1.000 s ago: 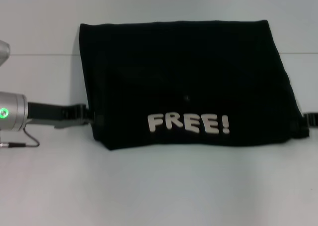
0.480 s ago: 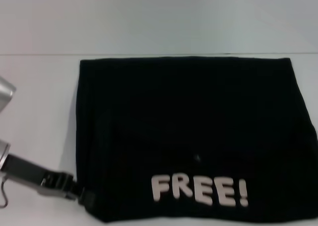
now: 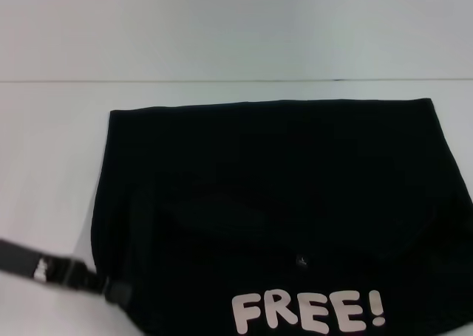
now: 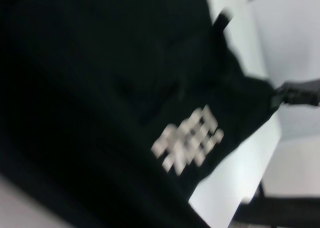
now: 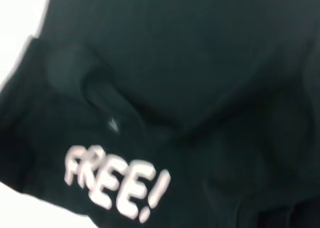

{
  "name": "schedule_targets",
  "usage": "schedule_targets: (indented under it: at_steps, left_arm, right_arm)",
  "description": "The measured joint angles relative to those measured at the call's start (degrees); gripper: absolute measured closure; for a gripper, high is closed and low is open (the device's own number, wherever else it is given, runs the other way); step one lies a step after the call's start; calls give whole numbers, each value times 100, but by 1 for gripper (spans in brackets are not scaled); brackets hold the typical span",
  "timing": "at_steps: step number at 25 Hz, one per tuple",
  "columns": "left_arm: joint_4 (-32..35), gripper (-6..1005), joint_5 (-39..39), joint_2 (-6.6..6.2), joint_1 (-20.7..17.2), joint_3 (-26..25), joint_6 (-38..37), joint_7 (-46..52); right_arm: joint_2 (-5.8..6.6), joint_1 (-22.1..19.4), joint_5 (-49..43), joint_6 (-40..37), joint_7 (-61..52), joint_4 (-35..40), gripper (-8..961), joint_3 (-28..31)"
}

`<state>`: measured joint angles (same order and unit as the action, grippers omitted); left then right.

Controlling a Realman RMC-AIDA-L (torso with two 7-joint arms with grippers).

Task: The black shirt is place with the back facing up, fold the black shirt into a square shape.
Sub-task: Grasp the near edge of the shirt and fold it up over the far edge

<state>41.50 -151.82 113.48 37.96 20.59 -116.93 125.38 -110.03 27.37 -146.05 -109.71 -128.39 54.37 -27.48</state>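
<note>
The black shirt point(image 3: 281, 203) lies folded across the white table, with its white "FREE!" lettering point(image 3: 307, 312) facing up along the near edge. That near layer is lifted and drawn toward me. My left gripper point(image 3: 122, 293) is at the shirt's near left corner, shut on the cloth. My right gripper is out of the head view; the left wrist view shows it point(image 4: 280, 93) gripping the shirt's opposite corner. The right wrist view is filled by the shirt point(image 5: 200, 62) and its lettering point(image 5: 115, 180).
The white table point(image 3: 222, 40) stretches bare behind and to the left of the shirt. A thin seam line point(image 3: 59, 80) crosses it just beyond the shirt's far edge.
The lettered edge of the shirt has travelled toward me, lower in the head view. My left gripper came nearer with it. My right gripper has left the head view.
</note>
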Motion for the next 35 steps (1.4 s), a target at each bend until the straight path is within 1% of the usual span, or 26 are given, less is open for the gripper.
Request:
schedule_targets:
  at_steps: [3,4,6,8,10,11,12,14,15,17,19,20,24,26,29,33,35]
  left_arm:
    - [-31,955,160,-107,114,-384,113,145]
    - [-67,955,191,-153,174,-546,302,315]
    - [-134,955,213,-221,270,-710,823,700]
    - [-217,955,229,-259,355,-755,1457,1052]
    - [-349,954,308,-267,434,-754,1927,1201]
    - [-476,954,368,-272,503,-750,2299,1269]
    - [-529,954,375,-272,536,-742,2445,1289]
    - [-725,954,386,-258,661,-685,2987,1362]
    - [-884,954,389,-235,750,-626,3390,1410]
    - [-1080,954,392,-176,857,-559,3968,1449]
    - [-1180,954,393,-102,944,-498,4401,1462]
    - [-1197,954,393,-72,975,-463,4560,1463]
    - [-1153,955,398,113,1120,-305,5105,1376]
    - [-1102,955,458,171,1148,-302,5287,1277]
    - [-1082,955,675,204,1176,-268,5608,1195]
    - [-1081,955,765,206,1220,-223,6062,1194]
    - [-1086,955,766,215,1235,-116,6410,1186]
  right_arm:
    - [79,226,64,-22,159,-65,885,576]
    - [110,295,109,46,184,-105,885,713]
    - [172,418,212,346,189,-219,885,927]
    - [230,528,319,884,131,-426,885,1042]
    - [276,648,428,1473,56,-738,885,1074]
    - [292,719,482,1740,29,-925,885,1075]
    - [309,808,515,2094,17,-1158,884,1066]
    - [300,949,526,2647,3,-1495,884,1045]
    - [275,1020,525,2926,0,-1617,884,1039]
    - [199,1167,517,3483,-2,-1872,884,1021]
    - [103,1311,511,4029,-4,-2048,884,926]
    - [63,1361,503,4209,-20,-2089,884,851]
    - [-195,1551,483,5181,-306,-2163,884,229]
    - [-299,1610,482,5579,-451,-2161,884,-55]
    - [-364,1707,481,5936,-597,-2157,883,-338]
    - [-394,1823,487,6255,-700,-2123,883,-485]
    - [-405,1884,487,6414,-702,-2139,883,-500]
